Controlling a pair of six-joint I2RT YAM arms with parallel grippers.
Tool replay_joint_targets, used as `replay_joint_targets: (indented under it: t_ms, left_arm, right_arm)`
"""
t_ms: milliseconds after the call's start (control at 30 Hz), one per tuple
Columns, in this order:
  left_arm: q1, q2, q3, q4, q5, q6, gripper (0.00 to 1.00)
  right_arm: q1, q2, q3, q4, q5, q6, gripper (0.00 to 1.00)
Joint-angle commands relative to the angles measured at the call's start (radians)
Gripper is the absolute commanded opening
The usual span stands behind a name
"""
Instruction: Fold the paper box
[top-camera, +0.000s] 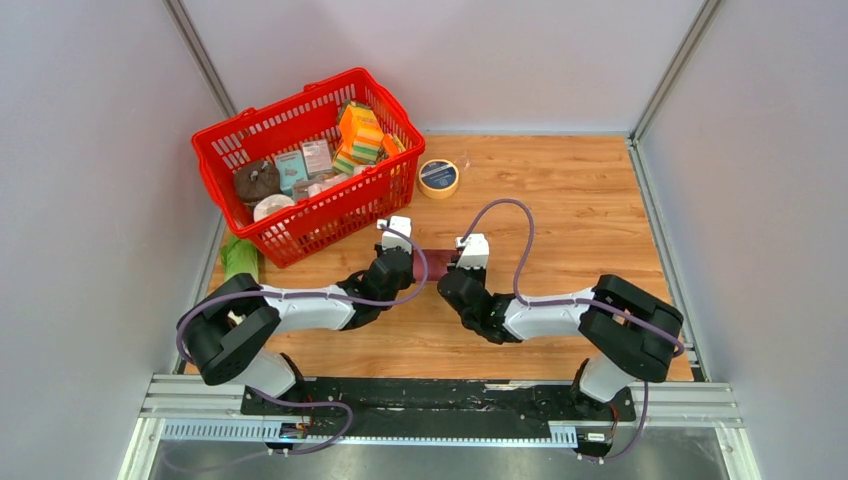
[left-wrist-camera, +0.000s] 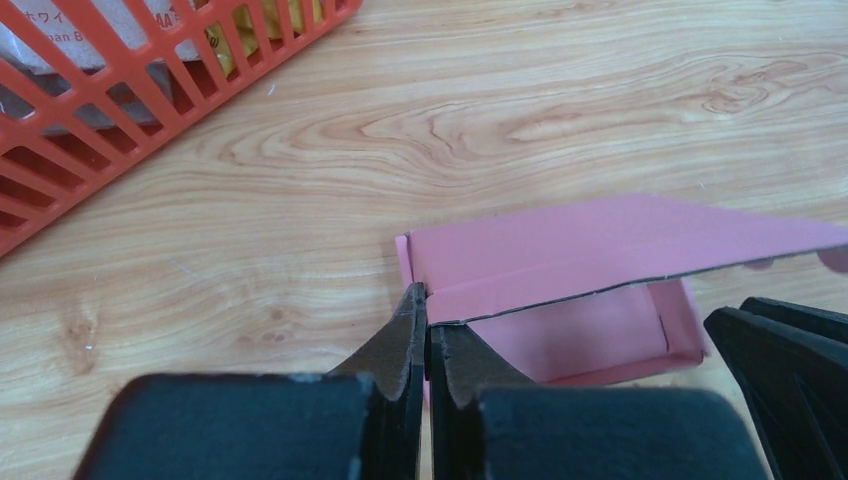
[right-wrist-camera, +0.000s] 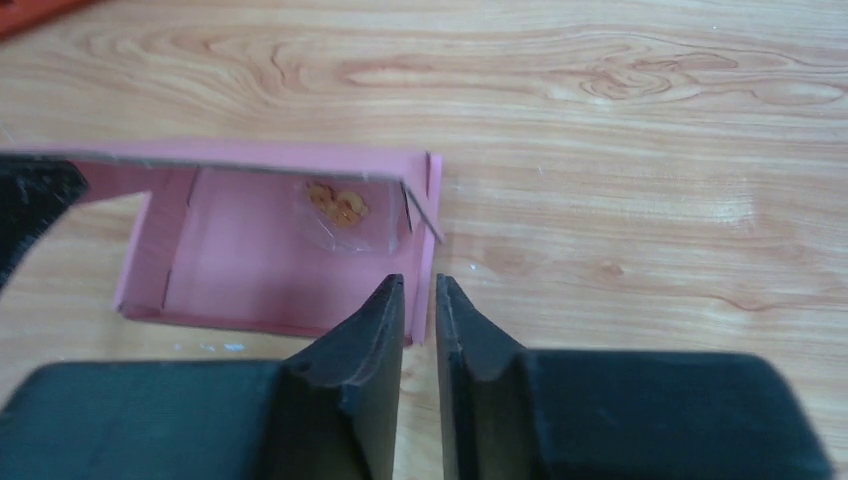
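Paper box (left-wrist-camera: 600, 245) lies lengthwise btwn the arms: left gripper (left-wrist-camera: 425, 315) pinched shut on its rim, right gripper (right-wrist-camera: 420, 285) barely parted, gripping nothing, at opp. end wall.

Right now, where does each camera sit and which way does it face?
Top: above and behind the arms, looking down on the table; both arms show.
Left wrist: low over the table, looking along the left fingers, shut on the pink box.
Right wrist: looking along the right fingers, slightly apart, at its other end.
Both wrist views share the box.
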Motion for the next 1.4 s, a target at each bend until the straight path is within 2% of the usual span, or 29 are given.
replay_joint_targets:
  t_ms: [0,167,233,400,467,500,533,600,633,700,767,833,933,1033,1200,1333,1367]
  left_arm:
    - [-0.018,-0.001,-0.030,0.024,-0.029,-0.019,0.00]
    - [-0.033,-0.001,-0.030,0.026,-0.057,-0.008,0.00]
    - [-0.036,-0.001,-0.032,0.024,-0.064,-0.004,0.00]
    - [-0.041,0.013,-0.030,0.026,-0.069,-0.008,0.00]
    - [-0.044,0.019,-0.027,0.026,-0.070,-0.007,0.00]
    - [-0.045,0.019,-0.029,0.024,-0.072,-0.004,0.00]
    - [-0.044,0.019,-0.029,0.024,-0.073,-0.004,0.00]
    - [-0.045,0.022,-0.029,0.023,-0.080,-0.002,0.00]
    - [-0.045,0.025,-0.029,0.023,-0.084,-0.004,0.00]
    - [-0.045,0.027,-0.026,0.021,-0.084,-0.002,0.00]
    - [-0.045,0.025,-0.016,0.011,-0.084,0.001,0.00]
    - [-0.045,0.021,-0.013,0.000,-0.089,0.001,0.00]
    - [-0.047,0.021,-0.007,-0.009,-0.086,0.005,0.00]
    - [-0.047,0.021,-0.003,-0.014,-0.081,0.008,0.00]
    - [-0.047,0.010,-0.004,-0.020,-0.078,0.018,0.00]
    - [-0.047,-0.016,-0.022,-0.011,-0.063,0.016,0.08]
    - [-0.047,-0.021,-0.029,-0.011,-0.058,0.013,0.13]
  right_arm:
    - [0.018,-0.062,-0.030,0.027,-0.029,-0.063,0.24]
    - [0.065,-0.186,-0.096,-0.057,-0.034,-0.052,0.52]
    - [0.082,-0.299,-0.108,-0.170,-0.043,0.000,0.63]
    - [0.045,-0.561,-0.059,-0.460,-0.176,0.059,0.86]
    - [-0.005,-0.600,-0.019,-0.525,-0.307,0.094,0.98]
    - [-0.092,-0.610,0.042,-0.601,-0.374,0.124,1.00]
    - [-0.146,-0.605,0.068,-0.629,-0.537,0.179,1.00]
    - [-0.284,-0.578,0.122,-0.672,-0.687,0.238,1.00]
    - [-0.315,-0.552,0.175,-0.685,-0.776,0.256,1.00]
    - [-0.372,-0.470,0.226,-0.727,-0.807,0.316,1.00]
    - [-0.393,-0.389,0.272,-0.699,-0.842,0.324,1.00]
    - [-0.432,-0.337,0.304,-0.631,-0.942,0.326,1.00]
    - [-0.453,-0.208,0.347,-0.585,-0.977,0.266,1.00]
    - [-0.455,-0.091,0.426,-0.613,-0.996,0.160,1.00]
    - [-0.456,0.004,0.397,-0.527,-0.996,0.109,1.00]
    - [-0.455,0.030,0.363,-0.485,-1.010,0.125,1.00]
    - [-0.455,0.029,0.352,-0.475,-1.007,0.125,1.00]
